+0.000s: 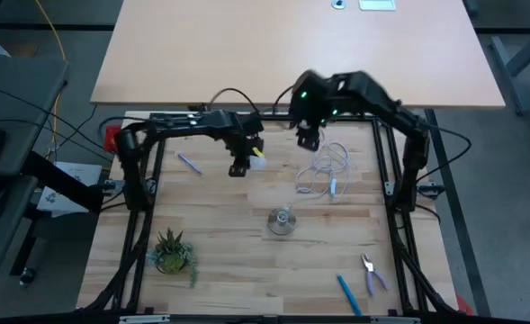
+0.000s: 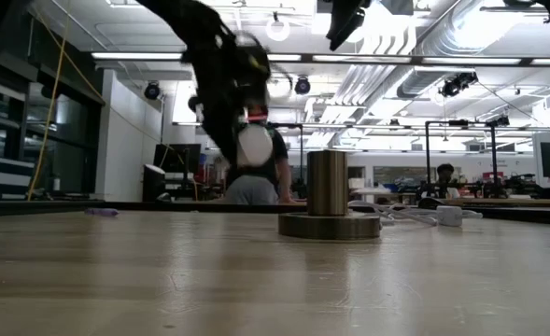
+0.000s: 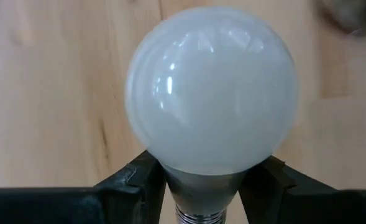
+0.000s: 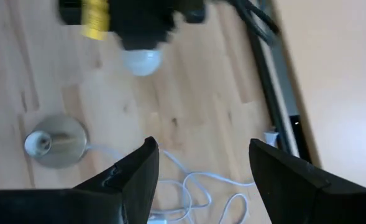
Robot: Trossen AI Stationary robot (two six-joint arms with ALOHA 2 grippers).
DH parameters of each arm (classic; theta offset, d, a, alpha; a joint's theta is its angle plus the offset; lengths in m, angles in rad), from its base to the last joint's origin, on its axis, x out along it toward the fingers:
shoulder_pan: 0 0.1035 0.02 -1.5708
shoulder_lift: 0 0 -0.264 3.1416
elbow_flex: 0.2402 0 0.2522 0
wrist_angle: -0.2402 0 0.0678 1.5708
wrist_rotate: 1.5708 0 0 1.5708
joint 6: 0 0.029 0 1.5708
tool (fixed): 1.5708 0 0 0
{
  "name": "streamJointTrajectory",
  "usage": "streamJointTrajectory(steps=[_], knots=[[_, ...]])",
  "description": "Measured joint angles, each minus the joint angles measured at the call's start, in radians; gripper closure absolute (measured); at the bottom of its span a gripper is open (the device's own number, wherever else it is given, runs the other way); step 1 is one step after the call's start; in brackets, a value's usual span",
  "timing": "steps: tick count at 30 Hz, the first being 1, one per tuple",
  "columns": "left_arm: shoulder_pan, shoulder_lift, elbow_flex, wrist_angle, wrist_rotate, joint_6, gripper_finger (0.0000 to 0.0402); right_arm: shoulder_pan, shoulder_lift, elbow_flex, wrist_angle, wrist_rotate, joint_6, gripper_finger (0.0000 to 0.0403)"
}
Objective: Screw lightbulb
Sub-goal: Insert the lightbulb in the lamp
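The lightbulb point(image 3: 211, 87) is up in the air, clamped at its neck between the fingers of the left gripper point(image 1: 239, 165), above the middle of the surface point(image 1: 238, 270) toward its far edge. The socket point(image 1: 283, 220) stands empty near the centre, its white cord point(image 1: 323, 175) looped behind it, well apart from the bulb. So the pickup looks done; carrying the bulb over, seating its screw base and turning it in are all left. The right gripper point(image 4: 198, 171) hovers nearby above the cord with fingers spread and nothing between them.
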Motion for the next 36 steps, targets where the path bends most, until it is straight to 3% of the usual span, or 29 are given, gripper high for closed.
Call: streamJointTrajectory(steps=[10, 15, 24, 36], knots=[[-0.045, -0.338, -0.04, 0.023, -0.074, -0.14, 0.0251, -0.089, -0.04, 0.001, 0.193, -0.275, 0.017, 0.0164], [-0.092, -0.447, -0.039, 0.058, -0.134, -0.169, 0.0249, -0.071, -0.037, 0.001, 0.292, -0.287, 0.063, 0.0164], [-0.136, -0.488, -0.039, 0.061, -0.235, -0.238, 0.0248, -0.06, -0.037, 0.001, 0.368, -0.286, 0.116, 0.0164], [-0.176, -0.488, -0.039, 0.063, -0.245, -0.262, 0.0248, -0.016, -0.036, 0.001, 0.372, -0.271, 0.106, 0.0147]])
